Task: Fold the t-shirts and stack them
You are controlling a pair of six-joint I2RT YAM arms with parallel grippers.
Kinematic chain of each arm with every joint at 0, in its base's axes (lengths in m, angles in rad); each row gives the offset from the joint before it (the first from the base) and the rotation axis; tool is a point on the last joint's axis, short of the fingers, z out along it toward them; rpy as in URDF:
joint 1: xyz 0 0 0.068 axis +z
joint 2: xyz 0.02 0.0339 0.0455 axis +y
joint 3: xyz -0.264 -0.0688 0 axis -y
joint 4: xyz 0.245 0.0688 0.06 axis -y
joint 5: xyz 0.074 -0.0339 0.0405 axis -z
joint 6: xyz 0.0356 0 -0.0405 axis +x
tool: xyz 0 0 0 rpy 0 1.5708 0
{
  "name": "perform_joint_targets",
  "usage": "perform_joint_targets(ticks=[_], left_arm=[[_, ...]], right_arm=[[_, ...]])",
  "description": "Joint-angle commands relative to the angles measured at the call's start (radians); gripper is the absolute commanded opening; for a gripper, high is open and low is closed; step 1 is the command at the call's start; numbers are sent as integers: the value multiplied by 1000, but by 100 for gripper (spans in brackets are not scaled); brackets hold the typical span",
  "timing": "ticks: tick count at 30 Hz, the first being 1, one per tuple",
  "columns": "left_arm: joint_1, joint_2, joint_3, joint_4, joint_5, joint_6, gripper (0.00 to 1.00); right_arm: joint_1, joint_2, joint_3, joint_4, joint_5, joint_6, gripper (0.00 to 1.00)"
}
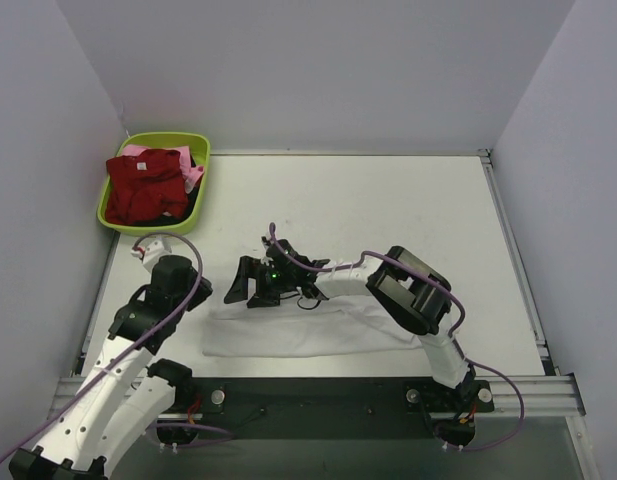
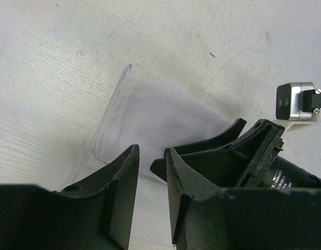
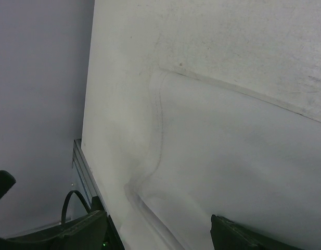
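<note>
Lying flat as a long folded band, the white t-shirt (image 1: pixel 298 335) sits on the bench (image 1: pixel 388 200) well apart from the lime-green basin (image 1: pixel 204 160), on the side toward the arm bases. The dark red t-shirt (image 1: pixel 148 185) and pink t-shirt (image 1: pixel 193 180) are bundled inside that basin. The right claw (image 3: pixel 157 219) hovers released, jaws wide, over the band's basin-ward end, and the left claw (image 2: pixel 151 156), jaws partly apart and empty, hangs just beside it. Both crowd one corner, so they could knock together, or a pinch could catch only the top layer and spill the fold. No label shows on the white shirt, and print on the right claw's housing is too small to read.
</note>
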Motion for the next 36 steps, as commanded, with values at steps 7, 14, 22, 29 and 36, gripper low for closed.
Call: perform_joint_targets(ticks=[7, 14, 22, 29, 36], left_arm=[[-2, 108, 108, 103, 6, 84, 38], [-5, 211, 67, 198, 63, 86, 38], [-11, 305, 16, 312, 108, 75, 38], [-14, 342, 12, 349, 114, 75, 38], [-14, 362, 4, 361, 117, 75, 38]], right_arm=[[11, -228, 20, -281, 206, -264, 84], [10, -485, -23, -637, 503, -427, 85], [-65, -763, -230, -959, 890, -398, 82], [-193, -859, -364, -967, 841, -395, 72], [-211, -776, -361, -946, 818, -403, 69]])
